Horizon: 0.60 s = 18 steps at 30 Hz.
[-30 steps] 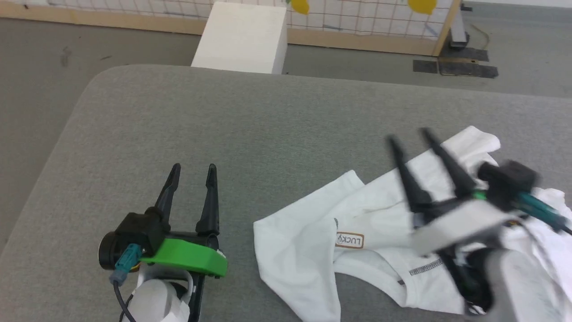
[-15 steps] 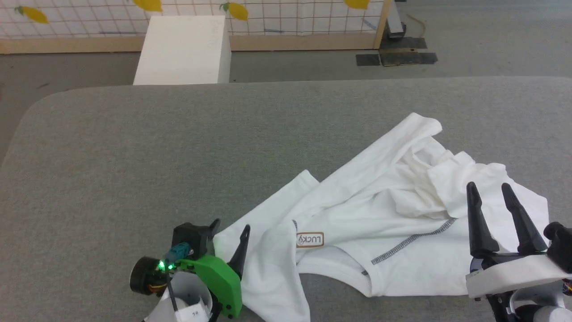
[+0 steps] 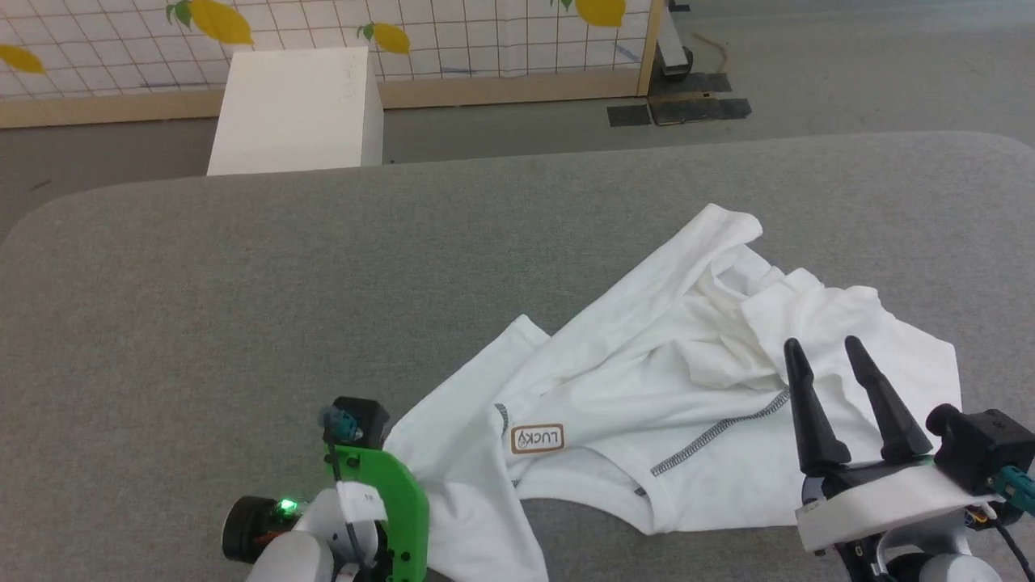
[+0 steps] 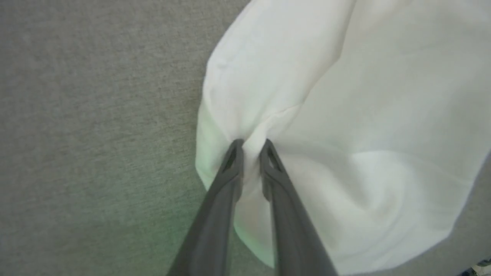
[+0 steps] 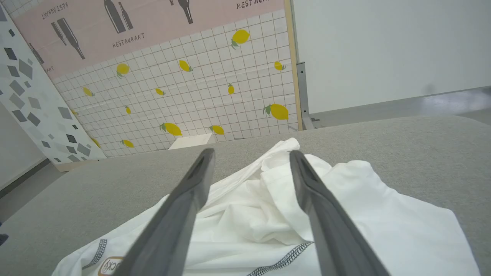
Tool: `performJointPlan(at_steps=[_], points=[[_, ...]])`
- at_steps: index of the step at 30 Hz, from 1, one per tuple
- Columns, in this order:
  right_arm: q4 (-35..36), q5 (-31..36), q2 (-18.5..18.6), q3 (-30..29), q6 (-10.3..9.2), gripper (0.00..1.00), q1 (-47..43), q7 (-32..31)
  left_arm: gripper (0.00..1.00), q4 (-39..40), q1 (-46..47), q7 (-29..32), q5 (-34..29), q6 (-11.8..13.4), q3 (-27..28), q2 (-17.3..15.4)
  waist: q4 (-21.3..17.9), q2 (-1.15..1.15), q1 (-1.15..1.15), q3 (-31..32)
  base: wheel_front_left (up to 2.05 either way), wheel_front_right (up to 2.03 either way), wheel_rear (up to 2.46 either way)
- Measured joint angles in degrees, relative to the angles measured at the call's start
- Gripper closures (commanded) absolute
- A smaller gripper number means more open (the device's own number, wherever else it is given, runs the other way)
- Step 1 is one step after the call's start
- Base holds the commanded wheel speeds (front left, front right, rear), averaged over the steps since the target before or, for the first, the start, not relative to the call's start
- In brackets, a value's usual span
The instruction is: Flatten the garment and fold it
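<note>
The garment (image 3: pixel 647 380), a white T-shirt with a tan-bordered label (image 3: pixel 538 438), lies crumpled on the grey table (image 3: pixel 242 283), right of centre. My left arm's green wrist mount (image 3: pixel 388 493) stands over its lower left corner, pointing down. In the left wrist view my left gripper (image 4: pixel 251 142) is shut on a pinched fold of the garment (image 4: pixel 364 115) near its edge. My right gripper (image 3: pixel 823 343) hovers open over the shirt's right part. In the right wrist view its fingers (image 5: pixel 251 152) stand wide apart above the bunched garment (image 5: pixel 249 214).
A rigid white box (image 3: pixel 295 109) stands on the floor beyond the table's far edge. Behind it runs a tiled wall panel with lemons (image 3: pixel 485 32). Bare table stretches left of and behind the shirt. Dark mats (image 3: pixel 679 109) lie on the floor at the back right.
The head camera has shifted. My left gripper has tipped down onto the shirt's left corner and closed on a fold. The right gripper stays open over the right part.
</note>
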State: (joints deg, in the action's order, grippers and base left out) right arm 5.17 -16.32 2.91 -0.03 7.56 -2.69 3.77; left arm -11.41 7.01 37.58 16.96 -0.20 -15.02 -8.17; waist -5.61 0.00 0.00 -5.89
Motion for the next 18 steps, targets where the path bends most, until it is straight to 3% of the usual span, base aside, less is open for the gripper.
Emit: performJointPlan(at_steps=[4,9,16,17,18], points=[[0.15,-0.48,0.0,0.7,0.0,0.0,0.03,-0.23,1.0,1.03,-0.47,-11.8,-1.51,4.47,3.54,0.16,0.62,0.0,0.0,-0.78,0.0,0.0,0.0],[0.32,-0.47,0.0,1.23,0.0,0.0,0.05,-0.76,1.0,1.93,-0.35,-23.68,-0.45,9.84,12.49,-0.74,1.56,0.0,0.0,-1.55,0.0,0.0,0.0],[0.23,-0.41,0.0,1.11,0.0,0.0,0.02,-2.15,1.0,1.62,-2.23,-29.91,0.59,13.9,19.8,-2.61,2.93,0.0,0.0,-1.88,0.0,0.0,0.0],[0.21,-0.36,-0.01,1.1,0.0,0.0,0.01,-2.58,0.59,1.68,-2.51,-30.78,0.89,13.84,19.9,-2.6,3.1,0.0,0.0,-1.89,0.0,0.0,0.0],[0.16,-0.35,-0.01,1.0,0.0,0.0,-0.01,-3.15,0.0,1.76,-2.84,-31.62,1.32,13.39,19.72,-2.47,3.33,0.0,0.0,-1.89,0.0,0.0,0.0]])
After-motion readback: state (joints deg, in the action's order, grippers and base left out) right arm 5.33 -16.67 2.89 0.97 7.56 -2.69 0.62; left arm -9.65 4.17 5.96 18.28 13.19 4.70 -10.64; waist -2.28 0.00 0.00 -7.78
